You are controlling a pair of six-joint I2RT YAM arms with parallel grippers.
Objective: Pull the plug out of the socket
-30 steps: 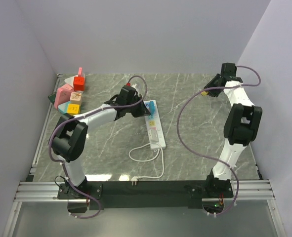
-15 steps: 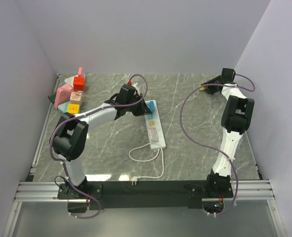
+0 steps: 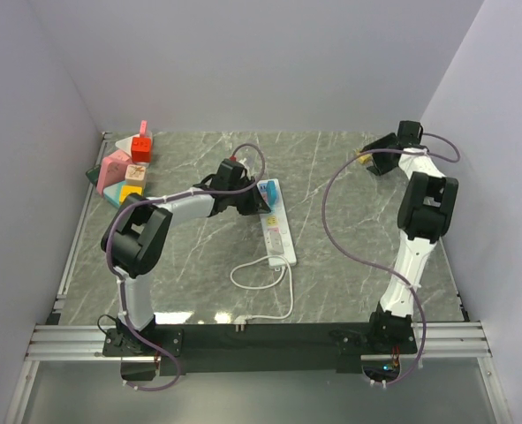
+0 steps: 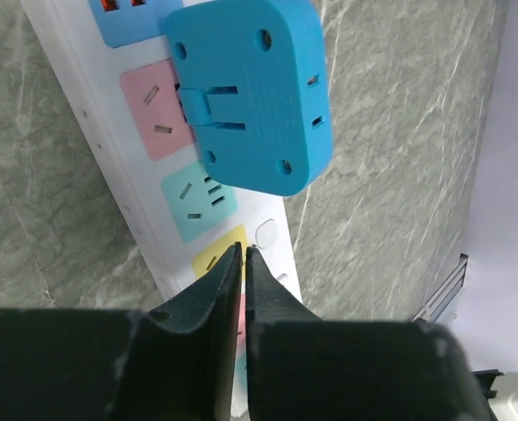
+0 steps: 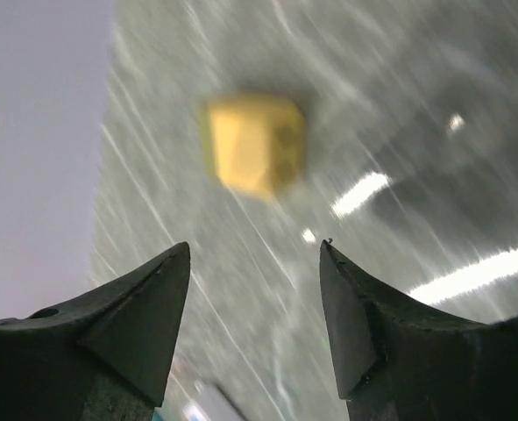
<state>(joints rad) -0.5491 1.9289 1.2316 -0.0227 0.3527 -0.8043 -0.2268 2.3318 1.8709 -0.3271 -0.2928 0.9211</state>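
Swung to the far corner, your right hand (image 5: 254,246) spreads empty. Your left hand (image 4: 243,250), all but pressed together, grips nothing just short of the blue plug (image 4: 250,96), standing upright in the socket strip (image 4: 109,149), still plugged in.

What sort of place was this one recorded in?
Most likely a lab test cell for robot practice: a marble-look table boxed in by plain white walls, two robot arms mounted at its near edge, and props laid out, a power strip with a blue plug and toy blocks.
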